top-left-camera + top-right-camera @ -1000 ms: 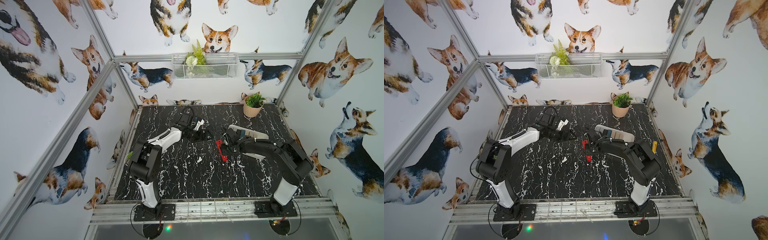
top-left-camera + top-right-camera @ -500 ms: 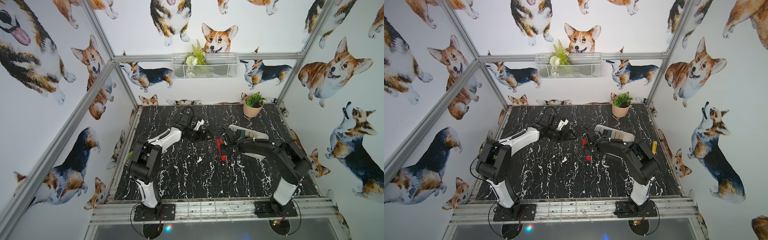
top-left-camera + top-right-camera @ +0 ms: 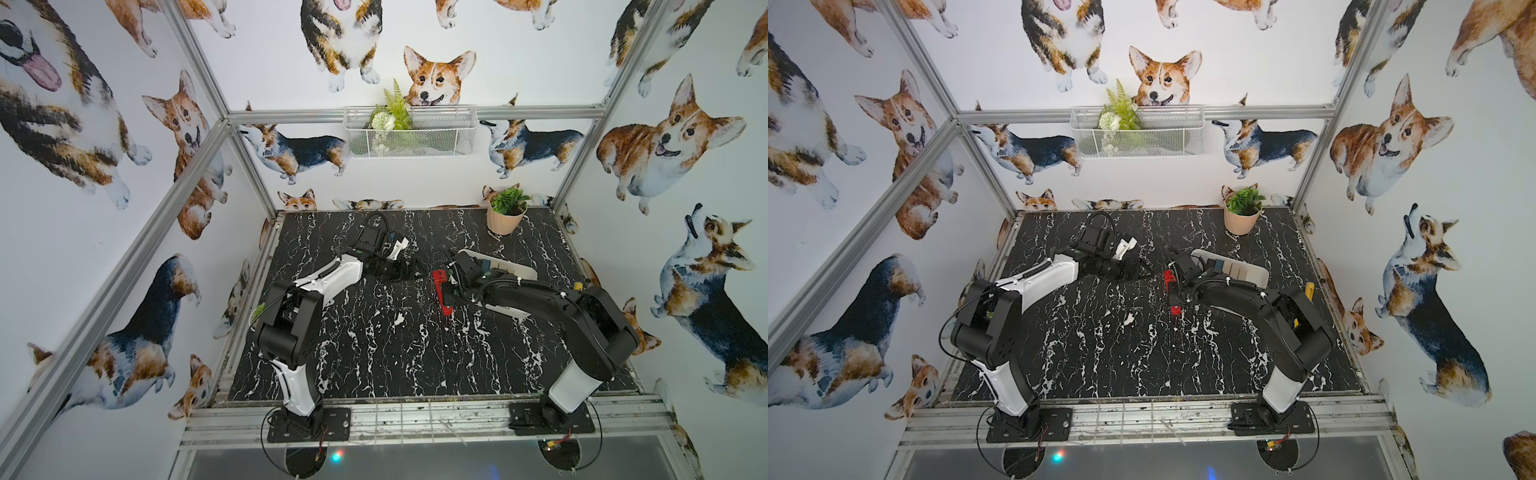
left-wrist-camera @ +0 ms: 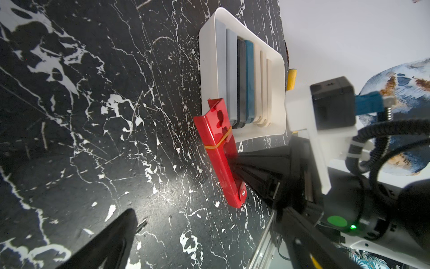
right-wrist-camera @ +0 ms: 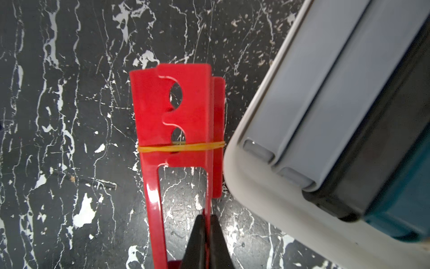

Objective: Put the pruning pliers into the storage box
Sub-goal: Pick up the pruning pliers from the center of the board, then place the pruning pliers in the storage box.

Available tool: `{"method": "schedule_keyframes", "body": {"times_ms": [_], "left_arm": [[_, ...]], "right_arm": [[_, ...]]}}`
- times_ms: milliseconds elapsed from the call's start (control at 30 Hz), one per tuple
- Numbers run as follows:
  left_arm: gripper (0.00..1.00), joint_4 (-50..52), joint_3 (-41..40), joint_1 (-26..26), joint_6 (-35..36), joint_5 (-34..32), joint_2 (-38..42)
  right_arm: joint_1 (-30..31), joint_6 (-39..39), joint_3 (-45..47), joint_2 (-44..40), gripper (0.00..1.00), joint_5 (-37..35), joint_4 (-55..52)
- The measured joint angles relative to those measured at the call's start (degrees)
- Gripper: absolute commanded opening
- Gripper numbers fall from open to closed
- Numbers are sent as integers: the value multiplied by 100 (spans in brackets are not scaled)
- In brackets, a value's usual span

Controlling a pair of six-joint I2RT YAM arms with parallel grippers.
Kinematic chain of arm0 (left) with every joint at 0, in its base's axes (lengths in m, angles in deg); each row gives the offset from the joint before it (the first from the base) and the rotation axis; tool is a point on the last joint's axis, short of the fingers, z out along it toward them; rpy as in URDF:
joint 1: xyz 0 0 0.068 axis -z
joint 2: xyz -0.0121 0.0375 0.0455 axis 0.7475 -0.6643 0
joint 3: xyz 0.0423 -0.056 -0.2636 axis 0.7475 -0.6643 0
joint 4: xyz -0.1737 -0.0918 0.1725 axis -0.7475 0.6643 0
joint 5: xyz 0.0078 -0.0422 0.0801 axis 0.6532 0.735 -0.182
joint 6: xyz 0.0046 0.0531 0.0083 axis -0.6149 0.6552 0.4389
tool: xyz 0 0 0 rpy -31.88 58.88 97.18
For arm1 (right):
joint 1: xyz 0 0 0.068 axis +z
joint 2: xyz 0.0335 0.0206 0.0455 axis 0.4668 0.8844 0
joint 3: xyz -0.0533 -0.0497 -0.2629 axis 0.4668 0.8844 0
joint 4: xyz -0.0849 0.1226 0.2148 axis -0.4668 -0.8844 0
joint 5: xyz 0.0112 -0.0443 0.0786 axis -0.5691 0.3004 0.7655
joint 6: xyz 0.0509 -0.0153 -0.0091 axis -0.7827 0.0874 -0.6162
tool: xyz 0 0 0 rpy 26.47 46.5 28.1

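red pliers (image 5: pixel 151 111): outside the box, just beside its corner, over the tabletop; can't tell if touching it. Flat, w/ two round notches in the wide end.
rubber band (image 5: pixel 181 147): yellow, wrapped round red pliers by the notches.
R gripper (image 5: pixel 207 217): jaws pinched narrow on one thin side bar of red pliers, away from the notched end.
box (image 4: pixel 263 135): white, low rim, on tabletop right of centre; partly under R forearm in both top views.
other pliers (image 4: pixel 241 81): 7 in box, on edge, side by side: 2 grey, black, teal, 3 beige.
R arm: base front right, elbow bent, forearm runs over box twd centre.
L arm: base front left, reaches twd back-centre, forearm low, wrist turned twd R arm.
L gripper (image 3: pixel 411 271): near red pliers but apart; jaw gap can't tell, dark on dark.
tabletop (image 3: pixel 374 353): black w/ white veins.
plant pot (image 3: pixel 505 220): back right corner, well apart from box.
wire basket (image 3: pixel 407 137): on back wall, greenery in it.
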Motion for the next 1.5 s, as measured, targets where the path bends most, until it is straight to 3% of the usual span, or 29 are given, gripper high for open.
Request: {"method": "schedule_keyframes", "body": {"times_ms": [467,1500], "left_arm": [[100,-232,-87,61,-15,120,179],[100,-321,-153,70,-13,105,286]], "right_arm": [[-129,31,-175,-487,0,-391,-555],[-1930,330,754,-2068,0,-389,-1185]]}}
